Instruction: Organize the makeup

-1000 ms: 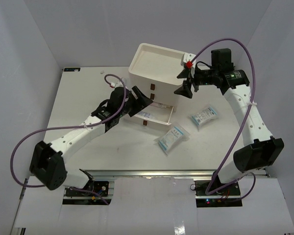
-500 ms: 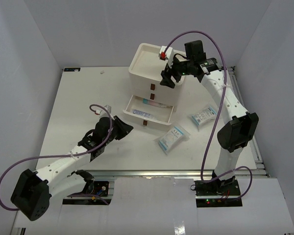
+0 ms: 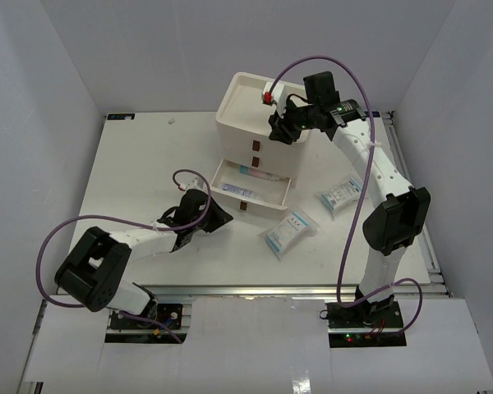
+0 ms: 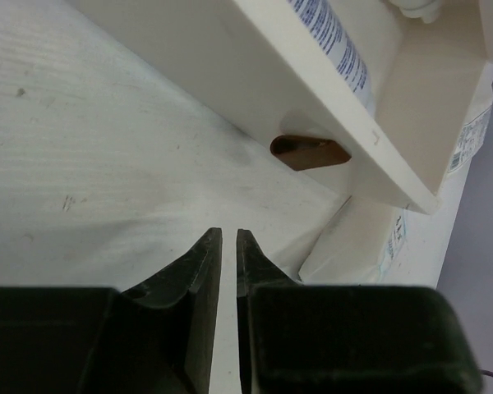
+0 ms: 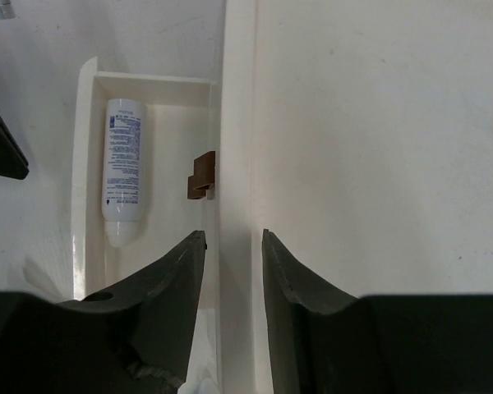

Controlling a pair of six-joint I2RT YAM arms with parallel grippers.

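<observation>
top view: the left arm is lying low across the table (image 3: pixel 140 164). the left claw (image 3: pixel 219 218) is sitting just off the near-left corner of the pulled-out bottom drawer (image 3: pixel 267 203) of the cream box (image 3: pixel 255 103). a tube (image 3: pixel 259 173) and a 2nd tube (image 3: pixel 237 190) are lying flat inside that drawer. two packets are lying loose on the table to the right, one packet (image 3: pixel 343 194) near the drawer's right end and the other packet (image 3: pixel 289 231) nearer the arms, both well apart from either claw. the right arm is reaching up and over, w/ the right claw (image 3: pixel 281 131) sitting at the box's front-right top edge.

left wrist view: the left claw (image 4: pixel 228 234) is pointing at bare table, jaws almost together w/ only a thin slit and nothing in it. the drawer (image 4: pixel 255 74) is showing just ahead w/ its brown handle (image 4: pixel 311 153). the tube (image 4: pixel 333 41) is lying inside, and a packet (image 4: pixel 361 246) is peeking out beyond the drawer's corner.

right wrist view: the right claw (image 5: pixel 230 238) is looking down at a slant, jaws partway apart w/ the box (image 5: pixel 378 148) front rim lining up in the gap. can't tell if they're pinching the rim or hanging above it. below, the tube (image 5: pixel 122 168) is lying lengthwise in the open drawer (image 5: pixel 160 148), beside a brown handle (image 5: pixel 201 176).
</observation>
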